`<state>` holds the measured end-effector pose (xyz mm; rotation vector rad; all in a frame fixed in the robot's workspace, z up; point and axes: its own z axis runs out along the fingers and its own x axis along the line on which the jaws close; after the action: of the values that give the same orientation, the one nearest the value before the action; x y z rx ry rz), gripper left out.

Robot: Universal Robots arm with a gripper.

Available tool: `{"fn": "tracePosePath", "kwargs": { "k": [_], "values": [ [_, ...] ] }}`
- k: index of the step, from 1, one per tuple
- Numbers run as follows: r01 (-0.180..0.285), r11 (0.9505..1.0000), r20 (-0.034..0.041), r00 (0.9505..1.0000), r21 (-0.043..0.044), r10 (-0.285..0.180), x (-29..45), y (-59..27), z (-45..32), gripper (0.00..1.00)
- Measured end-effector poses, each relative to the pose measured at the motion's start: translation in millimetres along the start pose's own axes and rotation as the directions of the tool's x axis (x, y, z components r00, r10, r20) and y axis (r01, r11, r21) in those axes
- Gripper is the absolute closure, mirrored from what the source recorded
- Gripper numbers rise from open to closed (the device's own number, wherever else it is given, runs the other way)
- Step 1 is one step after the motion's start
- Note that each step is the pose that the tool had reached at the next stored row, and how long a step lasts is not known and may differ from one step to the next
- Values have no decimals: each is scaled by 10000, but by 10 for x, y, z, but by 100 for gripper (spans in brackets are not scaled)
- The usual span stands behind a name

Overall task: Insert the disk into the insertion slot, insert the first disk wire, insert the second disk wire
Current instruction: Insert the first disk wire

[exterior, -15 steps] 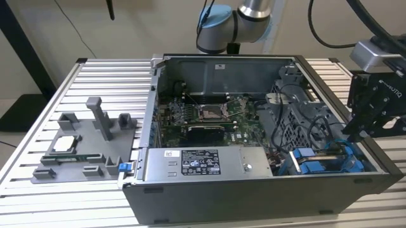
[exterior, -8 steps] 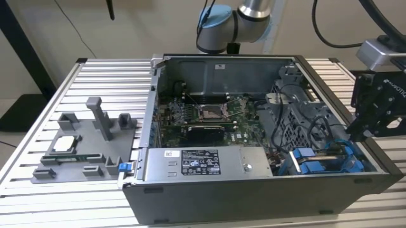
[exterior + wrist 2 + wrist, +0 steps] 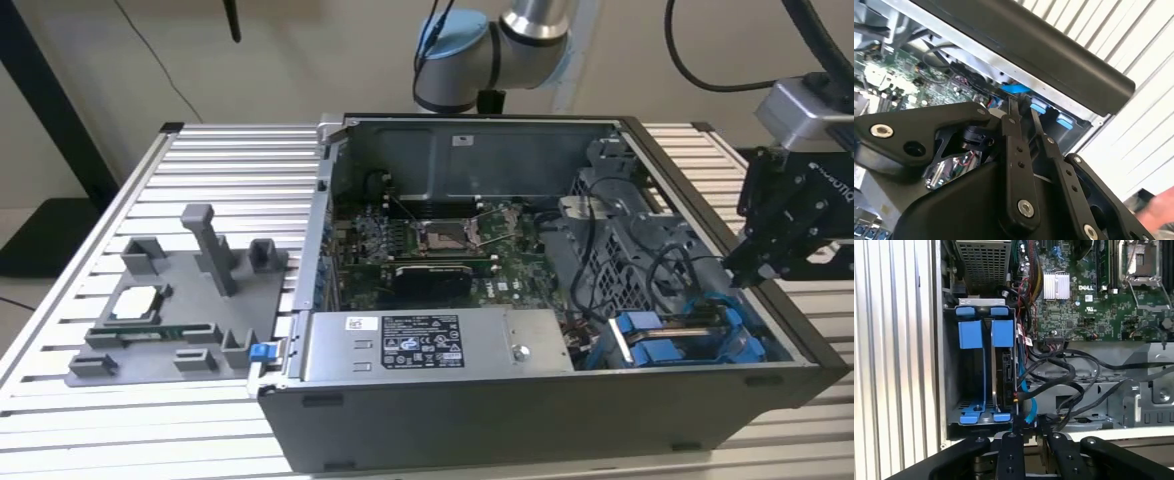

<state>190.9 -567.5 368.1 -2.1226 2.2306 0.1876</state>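
Note:
The disk [image 3: 1005, 375] stands edge-on in the insertion slot of the drive bay [image 3: 949, 365], its bright blue carrier frame [image 3: 1002, 332] around it. A light blue wire [image 3: 1026, 402] and a bundle of black wires [image 3: 1064, 375] run past the disk's near end. Whether either is plugged in is hidden. My gripper [image 3: 1031, 437] hovers just off that end, over the case's side wall at the exterior view's right [image 3: 738, 272]. Its fingers [image 3: 1014, 125] stand close together, and I see nothing between them.
The open computer case [image 3: 534, 420] lies on a slatted metal table [image 3: 80, 420]. It holds a grey labelled power-supply box [image 3: 427, 345] and a motherboard [image 3: 441, 240]. A grey fixture tray [image 3: 174, 300] with small parts sits at the exterior view's left.

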Motion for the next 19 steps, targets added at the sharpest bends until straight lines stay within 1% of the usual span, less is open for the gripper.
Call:
{"fn": "tracePosePath", "kwargs": {
  "k": [2,4,5,6,10,13,16,19],
  "values": [
    [6,10000,318,9995,-16,-5,1,0,6,0],
    [-4,10000,549,9985,-25,5,2,0,11,0],
    [-12,10000,613,9981,-27,13,2,0,13,0],
    [-21,10000,626,9980,-28,23,2,0,16,100],
    [-38,10000,628,9980,-25,39,5,1,19,100],
    [-42,10000,637,9980,-26,44,6,41,4,100],
    [-41,10000,706,9975,-29,43,2,115,-51,100],
    [-36,10000,822,9966,-45,40,1,181,-99,100]
  ]
}}
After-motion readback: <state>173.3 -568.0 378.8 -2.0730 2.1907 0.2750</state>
